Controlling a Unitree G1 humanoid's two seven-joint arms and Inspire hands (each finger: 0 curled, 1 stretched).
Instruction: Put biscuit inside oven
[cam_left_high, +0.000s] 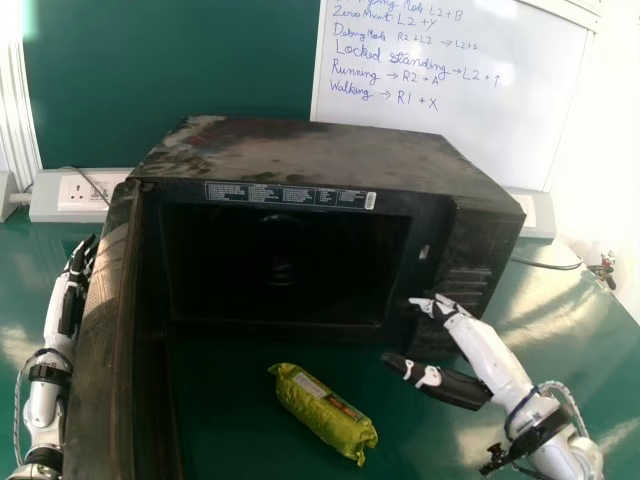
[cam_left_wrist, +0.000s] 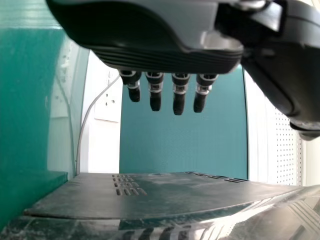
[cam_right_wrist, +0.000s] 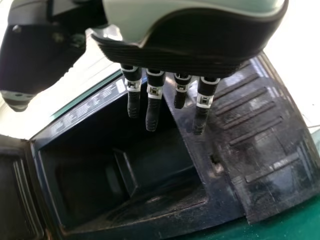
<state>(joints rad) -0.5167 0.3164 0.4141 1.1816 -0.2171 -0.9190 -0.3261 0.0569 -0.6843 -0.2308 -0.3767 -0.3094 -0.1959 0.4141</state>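
Biscuit (cam_left_high: 325, 412) lies on the surface (cam_left_high: 550, 315), at oven (cam_left_high: 300, 155) 6 o'clock; door (cam_left_high: 105, 300) open. Right hand (cam_left_high: 485, 352) at biscuit's 2 o'clock, fingers straight, slightly spread, holding nothing. Left hand (cam_left_high: 68, 305) beyond door at 9 o'clock, fingers straight, empty. Step: pre-grasp, likely. Next: right hand down toward 7 o'clock, pinch biscuit, lift, then in toward 12.

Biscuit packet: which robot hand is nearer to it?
The right robot hand, to the right of the packet; the left robot hand is beyond the open oven door.
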